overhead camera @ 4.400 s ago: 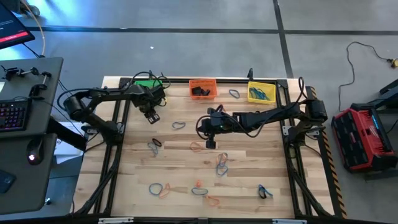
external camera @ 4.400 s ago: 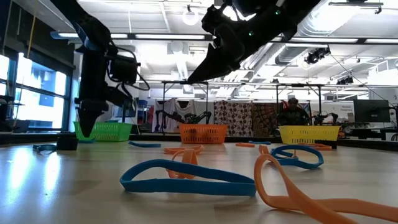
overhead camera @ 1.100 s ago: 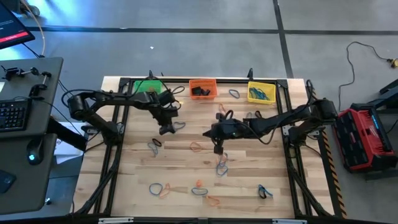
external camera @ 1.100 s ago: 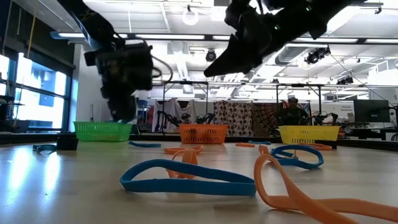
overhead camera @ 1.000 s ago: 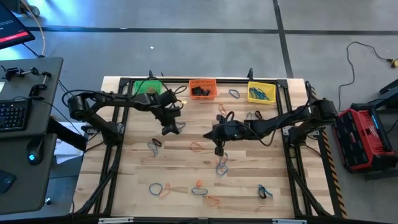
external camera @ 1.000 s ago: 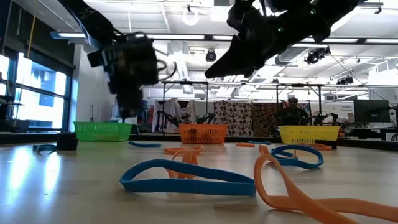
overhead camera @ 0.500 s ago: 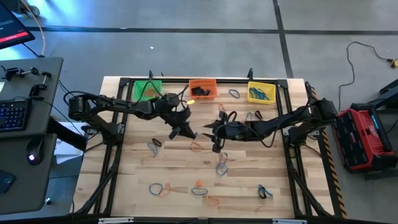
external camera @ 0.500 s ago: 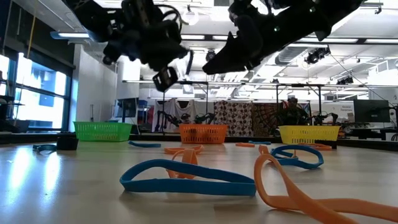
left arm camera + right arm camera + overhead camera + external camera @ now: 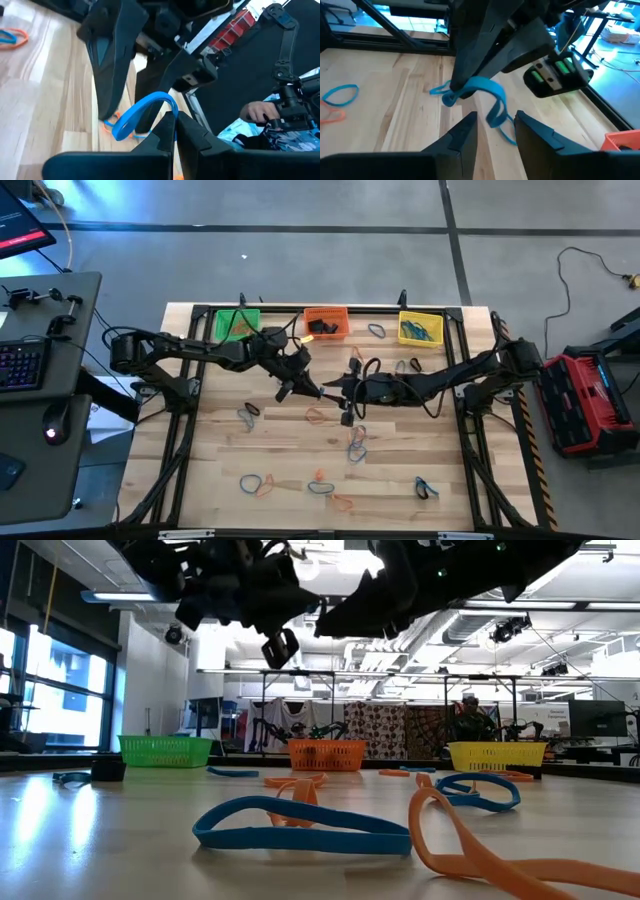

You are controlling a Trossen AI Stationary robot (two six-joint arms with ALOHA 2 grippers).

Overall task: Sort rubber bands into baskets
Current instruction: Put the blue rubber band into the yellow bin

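My left gripper (image 9: 312,390) hangs above the middle of the table, shut on a blue rubber band (image 9: 490,97). My right gripper (image 9: 495,127) faces it from the table's right, open, with a finger on either side of the band's hanging loop; whether they touch it I cannot tell. Along the far edge stand the green basket (image 9: 237,323), the orange basket (image 9: 326,321) and the yellow basket (image 9: 420,327). Several blue and orange bands (image 9: 356,442) lie flat on the wood. My left gripper pinches one end of the blue band's loop (image 9: 451,96) between its two fingers. The fingers come roughly level from the table's left. The band is lifted clear of the table; its free part (image 9: 142,112) arches out past the fingertips and droops slack.
Loose bands lie at the near left (image 9: 255,483), the near middle (image 9: 320,480) and the near right (image 9: 427,488), with one (image 9: 376,331) between the orange and yellow baskets. In the low view a blue band (image 9: 300,825) and an orange one (image 9: 480,850) lie closest.
My left gripper has gone from near the green basket toward the table's right and middle, risen, and tipped from pointing down to nearly level, carrying the blue band clear of the wood. My right gripper has lifted and tipped slightly nearer to level.
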